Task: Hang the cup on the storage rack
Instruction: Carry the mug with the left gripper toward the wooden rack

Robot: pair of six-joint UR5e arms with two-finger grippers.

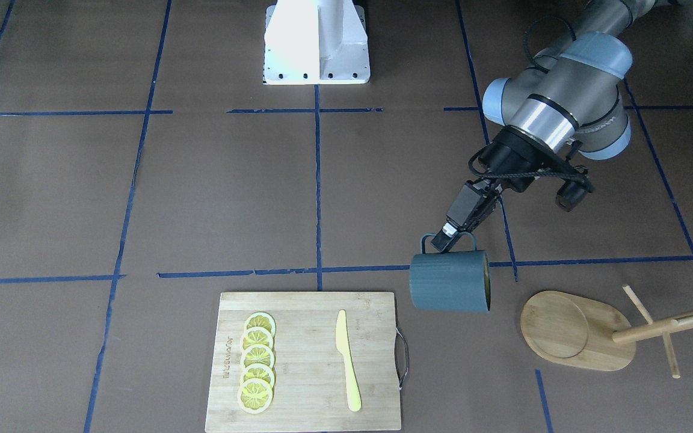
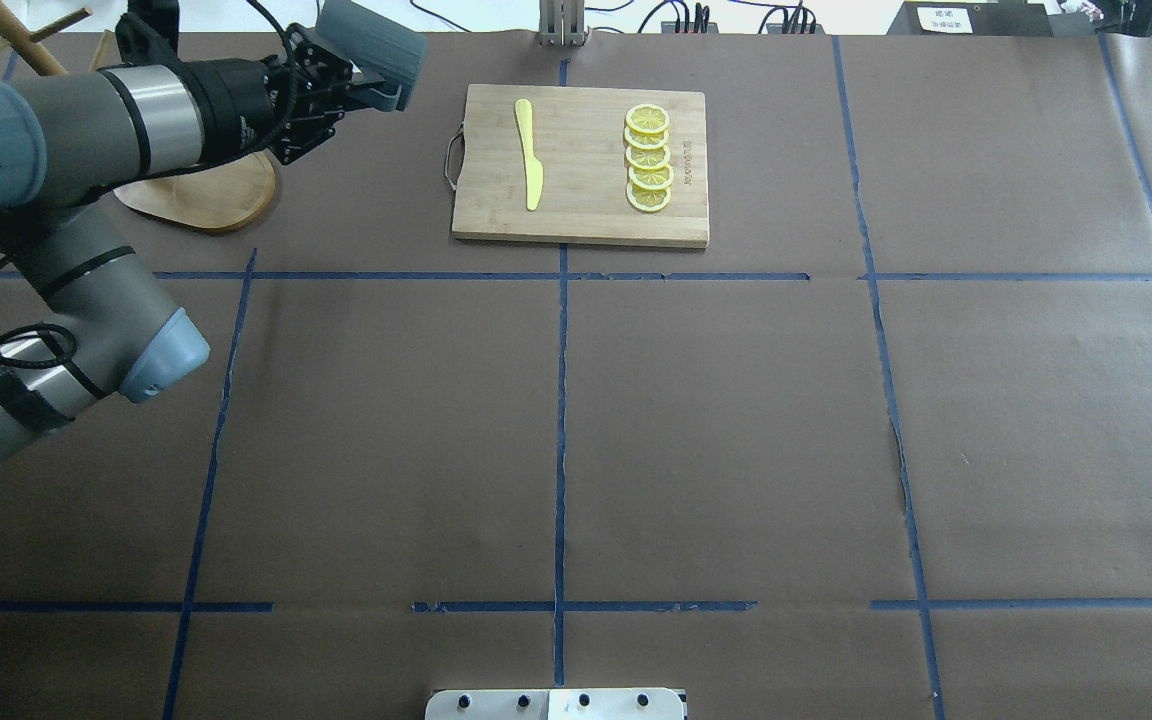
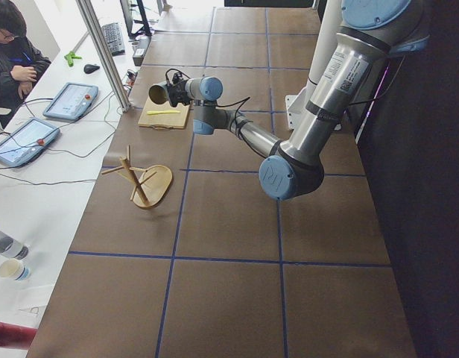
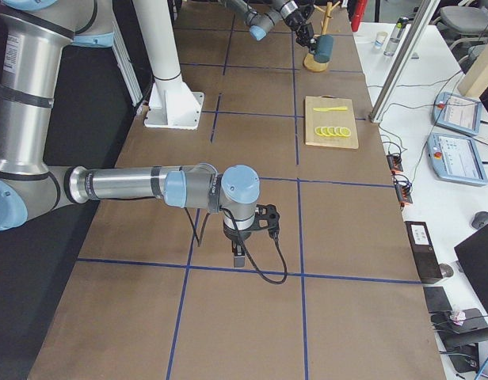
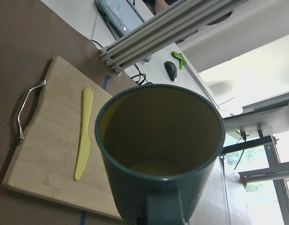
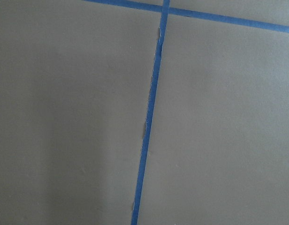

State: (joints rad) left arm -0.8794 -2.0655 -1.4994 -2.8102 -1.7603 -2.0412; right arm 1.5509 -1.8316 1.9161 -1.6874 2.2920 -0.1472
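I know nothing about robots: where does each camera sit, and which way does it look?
Front-facing: across the table, facing the robot; left arm, left gripper holding the cup.
Overhead: behind the robot, looking forward and down; left arm, cutting board.
Left side: table's end; left arm near, rack.
Right side: other end; right arm near, right gripper.
Left wrist: into the cup's yellow inside.
Right wrist: down at table and blue tape; no robot part.
Shared: front-facing and overhead both show the cutting board.
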